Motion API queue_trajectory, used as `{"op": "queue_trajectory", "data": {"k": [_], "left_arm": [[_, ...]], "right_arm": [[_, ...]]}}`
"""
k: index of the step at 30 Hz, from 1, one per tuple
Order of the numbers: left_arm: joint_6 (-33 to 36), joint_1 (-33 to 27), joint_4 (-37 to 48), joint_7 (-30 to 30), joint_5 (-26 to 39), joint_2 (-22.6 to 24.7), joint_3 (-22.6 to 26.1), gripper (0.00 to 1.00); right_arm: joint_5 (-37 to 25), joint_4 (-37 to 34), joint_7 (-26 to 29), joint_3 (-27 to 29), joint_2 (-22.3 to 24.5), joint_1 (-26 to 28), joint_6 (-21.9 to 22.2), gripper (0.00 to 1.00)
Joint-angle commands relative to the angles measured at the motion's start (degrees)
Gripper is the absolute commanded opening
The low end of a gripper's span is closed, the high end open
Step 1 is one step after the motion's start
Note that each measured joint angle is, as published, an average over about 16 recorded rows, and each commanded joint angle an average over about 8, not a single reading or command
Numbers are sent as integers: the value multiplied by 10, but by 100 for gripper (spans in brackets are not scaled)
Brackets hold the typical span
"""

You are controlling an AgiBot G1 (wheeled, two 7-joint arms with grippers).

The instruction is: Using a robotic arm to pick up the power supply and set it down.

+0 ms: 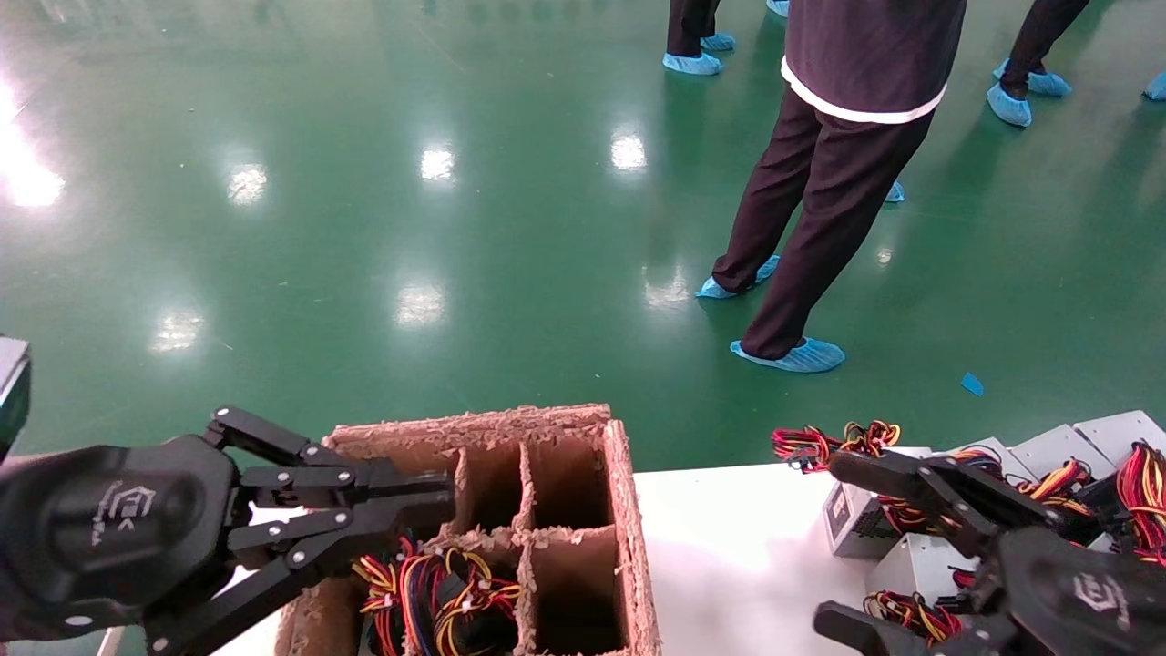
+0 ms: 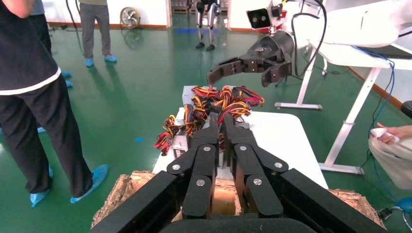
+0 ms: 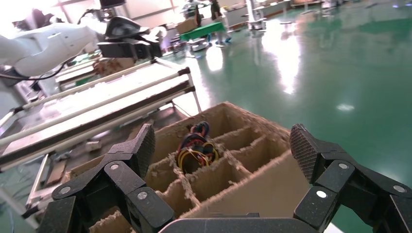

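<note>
Several silver-grey power supplies [image 1: 854, 521] with red, yellow and black wire bundles lie on the white table [image 1: 729, 547] at the right. My right gripper [image 1: 833, 542] hangs open just over their near side, nothing between its fingers. The right wrist view shows it [image 3: 223, 145] open, facing the brown divided carton [image 3: 272, 189]. Another wire bundle [image 1: 437, 592] fills a near-left compartment of the carton [image 1: 630, 510]. My left gripper [image 1: 442, 510] is shut and empty above the carton's left side. In the left wrist view it [image 2: 219, 116] points toward the piled power supplies [image 2: 180, 143].
A person in dark trousers and blue shoe covers [image 1: 820, 228] stands on the green floor beyond the table, with others farther back. The carton's other compartments [image 1: 569, 483] show nothing inside. A white frame table [image 2: 359, 53] stands off to one side.
</note>
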Motion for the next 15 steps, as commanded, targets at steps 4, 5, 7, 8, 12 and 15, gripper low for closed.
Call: {"op": "queue_trajectory", "data": {"k": [4, 5, 7, 8, 12, 15], "left_arm": [[0, 0, 0, 0, 0, 0, 0, 100], [0, 0, 0, 0, 0, 0, 0, 100], [0, 0, 0, 0, 0, 0, 0, 100], [0, 0, 0, 0, 0, 0, 0, 100], [0, 0, 0, 0, 0, 0, 0, 100], [0, 0, 0, 0, 0, 0, 0, 100]], "right_arm": [[-19, 23, 18, -25, -7, 52, 4, 100], [-23, 28, 22, -30, -8, 62, 5, 100], [-31, 37, 29, -40, -11, 82, 6, 100], [-35, 42, 33, -45, -12, 93, 7, 100], [-50, 60, 48, -64, -18, 133, 10, 100], [-61, 74, 59, -79, -22, 164, 12, 100]]}}
